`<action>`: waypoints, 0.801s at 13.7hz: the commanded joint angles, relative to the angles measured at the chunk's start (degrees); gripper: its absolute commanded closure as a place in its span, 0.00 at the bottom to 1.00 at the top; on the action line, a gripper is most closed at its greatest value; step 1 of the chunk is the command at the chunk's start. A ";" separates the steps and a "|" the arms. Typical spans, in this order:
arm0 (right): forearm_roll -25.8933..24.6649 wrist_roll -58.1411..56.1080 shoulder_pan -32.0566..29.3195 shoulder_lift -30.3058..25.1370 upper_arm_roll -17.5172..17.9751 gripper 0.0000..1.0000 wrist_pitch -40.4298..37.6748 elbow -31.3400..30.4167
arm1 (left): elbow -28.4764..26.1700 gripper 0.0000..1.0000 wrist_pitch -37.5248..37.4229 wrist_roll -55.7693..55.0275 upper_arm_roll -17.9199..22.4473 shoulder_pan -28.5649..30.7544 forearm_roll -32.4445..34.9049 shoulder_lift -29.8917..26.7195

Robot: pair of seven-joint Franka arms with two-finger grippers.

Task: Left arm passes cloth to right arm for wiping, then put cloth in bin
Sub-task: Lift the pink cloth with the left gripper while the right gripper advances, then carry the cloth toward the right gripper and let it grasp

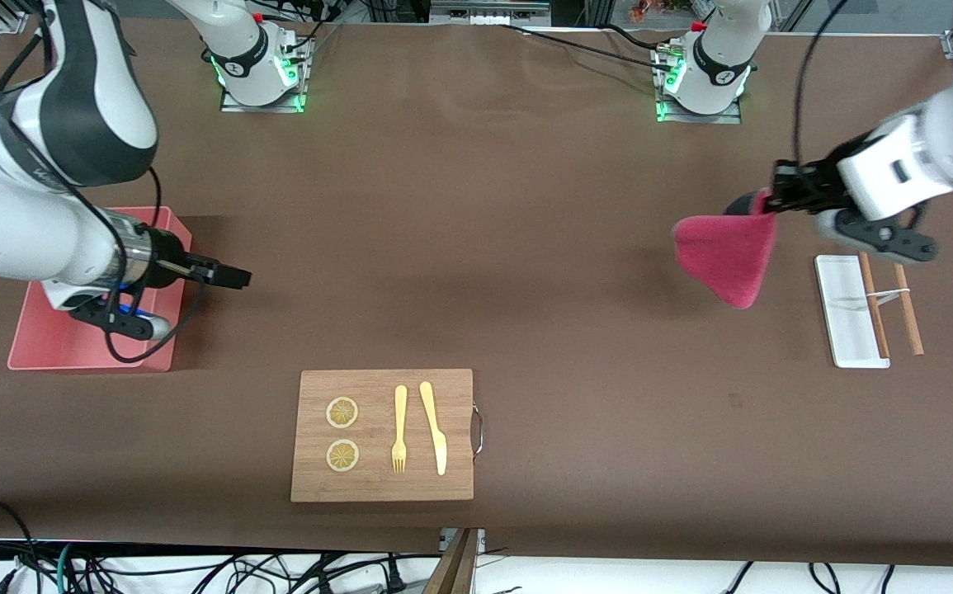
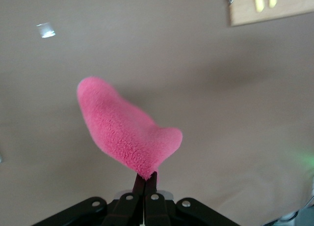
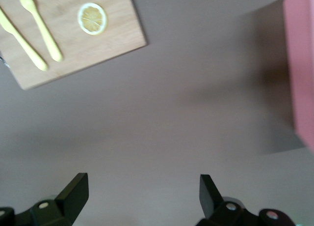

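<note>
1. Up in the air at the left arm's end of the table, the left gripper has its two black fingers pressed tight together on one corner of the small fuzzy magenta-red cloth.
2. From that pinched corner the cloth hangs free, widening and drooping to a rounded lower tip over the bare brown tabletop, clear of the surface.
3. In the left wrist view the cloth juts out from the closed fingertips as a plump pink fold, with nothing but table under it.
4. Just beside the hanging cloth, toward the left arm's end, a small flat white rectangular tray lies on the table, with a pair of thin brown wooden sticks resting along its edge.
5. At the right arm's end, the right gripper is in the air just off the edge of the salmon-pink rectangular plastic bin, its fingers spread wide and holding nothing; this arm is moving.
6. The bin sits on the table partly under the right arm's wrist, well apart from the cloth.
7. Nearer to the front camera, between the two ends, a pale wooden cutting board with a metal handle carries two round lemon slices, a yellow plastic fork and a yellow plastic knife, side by side.
</note>
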 commanded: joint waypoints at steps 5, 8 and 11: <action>6.39 20.59 0.26 3.62 8.01 0.00 10.50 0.46 | 0.62 1.00 20.08 -25.43 0.30 -15.61 -0.84 8.64; 6.48 29.91 1.57 5.91 10.66 0.00 16.38 0.46 | 0.71 1.00 29.04 -32.47 0.38 -22.82 -1.01 11.46; 6.48 35.47 2.28 7.84 12.86 0.00 21.66 0.38 | 0.71 1.00 37.40 -40.12 0.30 -27.40 -1.28 12.08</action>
